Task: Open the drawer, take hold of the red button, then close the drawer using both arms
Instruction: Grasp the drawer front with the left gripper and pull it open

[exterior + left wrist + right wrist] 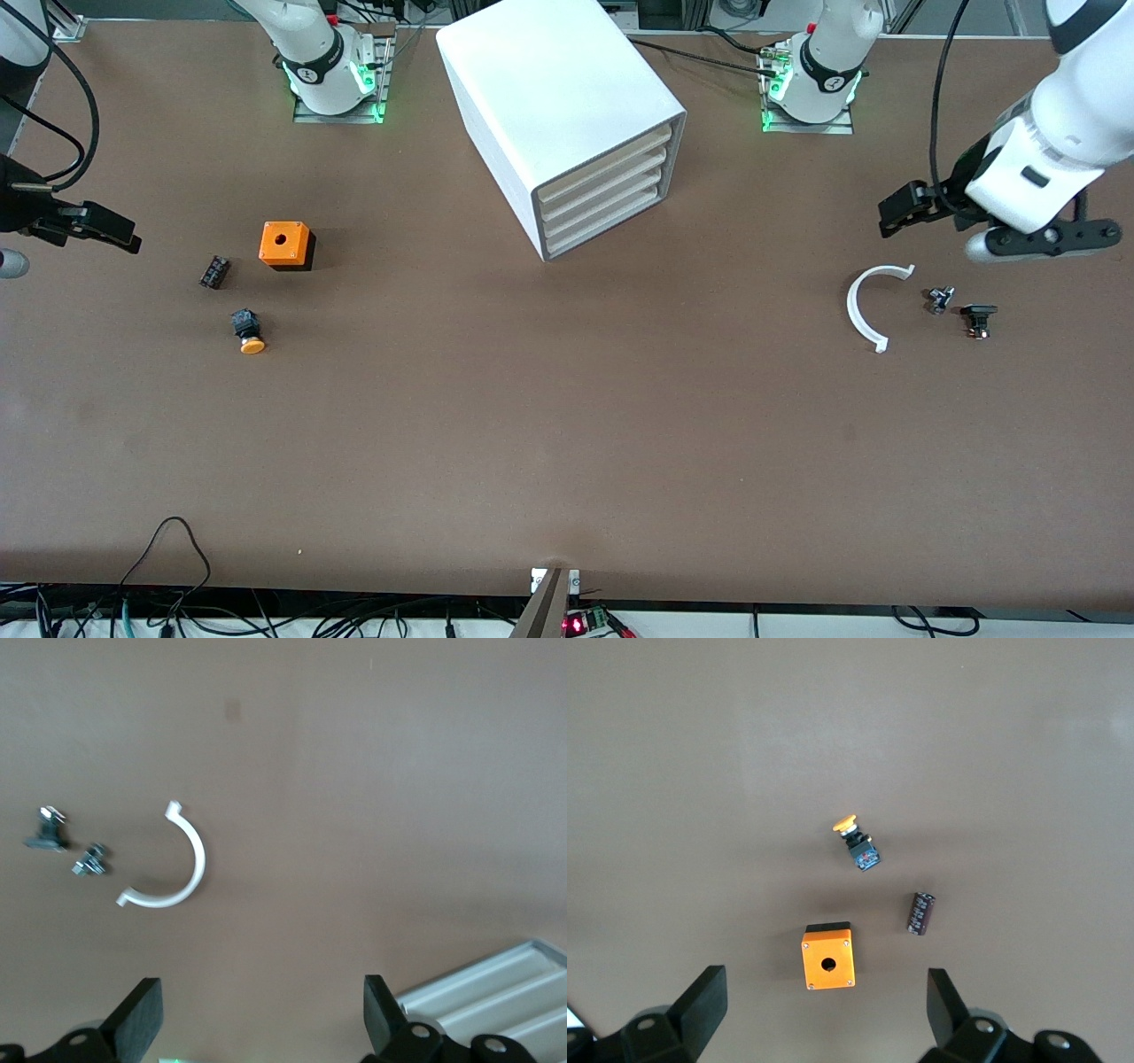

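- Standing near the arms' bases at mid-table, a big white cabinet (567,115) shows smooth matte walls and a boxy shape, turned at an angle on the brown table (567,443).
- Its four shallow drawers (604,197) are stacked one over another, each with a cream front strip, and all sit pushed in flush (the left wrist view catches only a corner of them (496,1001)).
- No red-capped button shows in any view; whether it lies inside a drawer cannot be told.
- The left gripper (895,213) hangs over the table at the left arm's end, black fingers spread apart and holding nothing; its blocky fingertips (142,1014) frame bare tabletop in the wrist view.
- Nearer the front camera than that gripper lies a thin white plastic half-ring (866,308) with small tabs at its ends, flat on the table.
- Just beside it, toward the left arm's end, sit a small metal-and-black screw part (939,299) and a dark clip-like piece (978,319), near each other but apart.
- The right gripper (102,229) hangs over the right arm's end of the table, likewise spread and empty.
- An orange box (285,245) with a round hole in its top stands there, square and matte.
- Beside it lie a dark cylindrical capacitor (213,271) on its side and a black blocky button with an orange mushroom cap (248,331), tipped over, nearer the front camera.
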`<action>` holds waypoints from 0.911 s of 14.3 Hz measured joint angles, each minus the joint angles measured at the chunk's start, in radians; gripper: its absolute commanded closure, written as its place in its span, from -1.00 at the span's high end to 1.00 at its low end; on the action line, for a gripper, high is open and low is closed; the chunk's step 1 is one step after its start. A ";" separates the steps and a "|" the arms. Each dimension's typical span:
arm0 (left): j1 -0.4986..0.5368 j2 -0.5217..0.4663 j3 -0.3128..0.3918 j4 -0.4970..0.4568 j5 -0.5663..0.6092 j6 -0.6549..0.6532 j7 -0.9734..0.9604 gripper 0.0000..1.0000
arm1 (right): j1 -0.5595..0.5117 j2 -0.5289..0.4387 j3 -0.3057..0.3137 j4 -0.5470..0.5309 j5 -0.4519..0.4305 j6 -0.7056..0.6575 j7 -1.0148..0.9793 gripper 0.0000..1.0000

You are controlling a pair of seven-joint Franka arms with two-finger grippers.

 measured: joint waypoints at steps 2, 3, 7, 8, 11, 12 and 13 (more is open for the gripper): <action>-0.003 0.097 -0.002 -0.018 -0.055 -0.006 0.021 1.00 | 0.000 0.000 0.000 -0.001 0.002 0.000 0.000 1.00; -0.003 0.150 -0.003 -0.022 -0.095 -0.005 0.056 1.00 | 0.000 0.000 0.000 -0.001 0.002 0.000 0.000 1.00; 0.003 0.312 -0.001 -0.101 -0.385 -0.002 0.296 1.00 | 0.000 0.000 0.000 -0.001 0.003 0.000 0.000 1.00; 0.004 0.343 -0.001 -0.145 -0.469 0.004 0.345 1.00 | 0.000 0.000 0.000 -0.001 0.003 0.000 0.000 1.00; -0.001 0.410 -0.012 -0.308 -0.736 0.011 0.518 1.00 | -0.003 -0.020 -0.002 -0.030 0.003 0.002 0.000 1.00; -0.003 0.424 -0.033 -0.365 -0.804 0.021 0.584 1.00 | -0.003 -0.037 -0.002 -0.053 0.003 0.009 0.000 1.00; -0.005 0.433 -0.063 -0.414 -0.842 0.043 0.635 1.00 | -0.004 -0.054 -0.003 -0.075 0.003 0.014 0.000 1.00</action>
